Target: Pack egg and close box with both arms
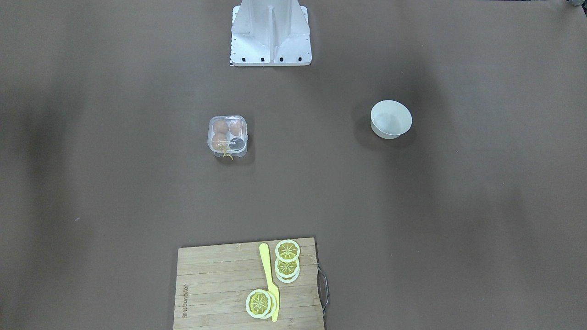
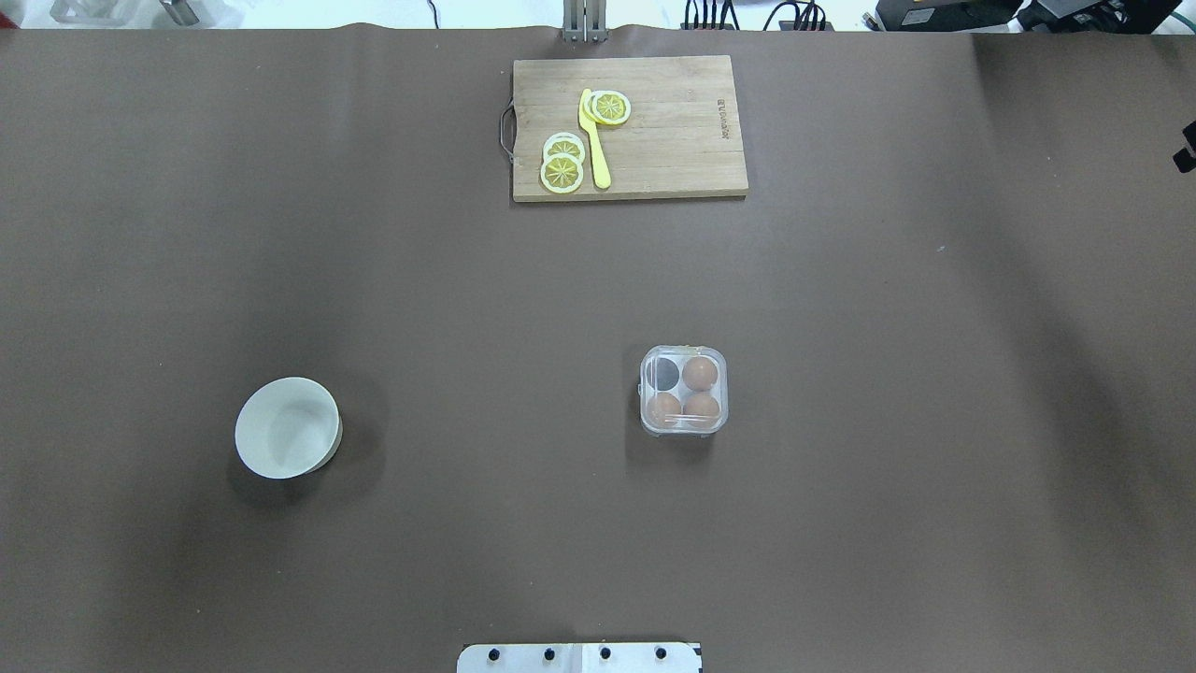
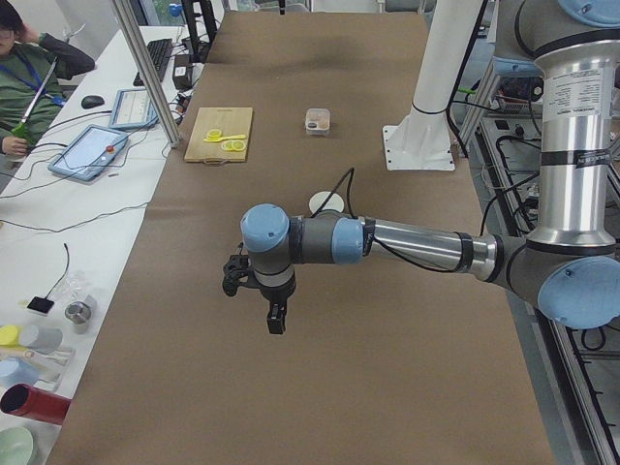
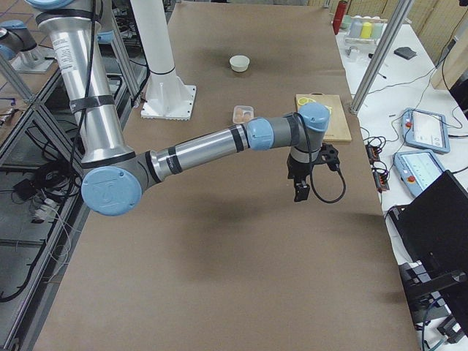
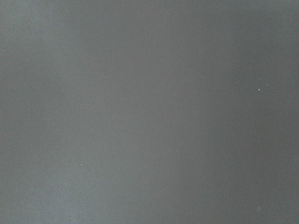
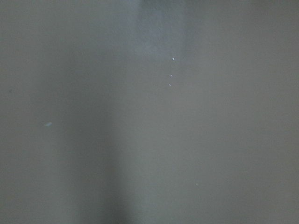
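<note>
box (image 2: 683, 390): mid table (image 2: 841, 523), a bit right of centre in overhead view; 3 eggs (image 2: 700, 373) in its cells, 4th cell dark.
left gripper (image 3: 276, 320): over bare table, well apart from box; grip state can't tell.
right gripper (image 4: 301, 190): over bare table, off to the box's other side; grip state can't tell.
around: white bowl (image 2: 287, 427) well apart on box's left; cutting board (image 2: 673, 140) w/ lemon slices (image 2: 562, 173) + yellow knife (image 2: 595, 150) at far edge.
</note>
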Controlling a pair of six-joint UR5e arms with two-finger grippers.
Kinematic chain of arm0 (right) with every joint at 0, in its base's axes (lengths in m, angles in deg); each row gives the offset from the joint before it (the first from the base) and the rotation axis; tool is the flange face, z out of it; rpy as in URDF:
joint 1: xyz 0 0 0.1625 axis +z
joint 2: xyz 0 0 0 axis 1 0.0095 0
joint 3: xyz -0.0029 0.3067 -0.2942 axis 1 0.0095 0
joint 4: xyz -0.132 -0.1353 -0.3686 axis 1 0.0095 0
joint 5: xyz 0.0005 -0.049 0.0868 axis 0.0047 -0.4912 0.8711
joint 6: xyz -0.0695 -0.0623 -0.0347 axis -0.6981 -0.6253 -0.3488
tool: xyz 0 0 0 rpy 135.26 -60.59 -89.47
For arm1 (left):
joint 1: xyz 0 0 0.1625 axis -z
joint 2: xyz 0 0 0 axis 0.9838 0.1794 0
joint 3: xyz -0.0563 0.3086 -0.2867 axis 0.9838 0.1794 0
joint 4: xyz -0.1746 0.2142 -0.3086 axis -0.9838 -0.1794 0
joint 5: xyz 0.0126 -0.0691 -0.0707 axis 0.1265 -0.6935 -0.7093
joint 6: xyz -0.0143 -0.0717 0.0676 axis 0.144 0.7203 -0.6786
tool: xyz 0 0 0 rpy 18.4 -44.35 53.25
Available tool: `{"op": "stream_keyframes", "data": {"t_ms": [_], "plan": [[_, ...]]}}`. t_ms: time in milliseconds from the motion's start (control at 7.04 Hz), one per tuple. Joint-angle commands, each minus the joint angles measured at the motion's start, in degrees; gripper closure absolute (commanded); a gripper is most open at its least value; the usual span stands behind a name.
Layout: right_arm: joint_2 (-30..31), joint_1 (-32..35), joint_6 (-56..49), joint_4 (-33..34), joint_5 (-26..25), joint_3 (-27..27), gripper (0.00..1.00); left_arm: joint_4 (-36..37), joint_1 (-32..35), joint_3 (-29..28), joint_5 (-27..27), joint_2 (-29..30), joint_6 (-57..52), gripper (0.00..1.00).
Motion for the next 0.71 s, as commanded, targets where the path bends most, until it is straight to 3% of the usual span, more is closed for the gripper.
{"op": "stream_keyframes", "data": {"t_ms": [0, 568], "plan": [[7.3, 2.6, -3.4, -0.9, -0.2, -0.7, 0.0, -0.1, -0.1, 0.2, 0.0, -0.3, 0.0, 0.02], [18.6, 3.7, -3.4, -2.1, -0.6, -7.9, 0.0, -0.1, -0.1, 0.3, 0.0, -0.3, 0.0, 0.02]]}}
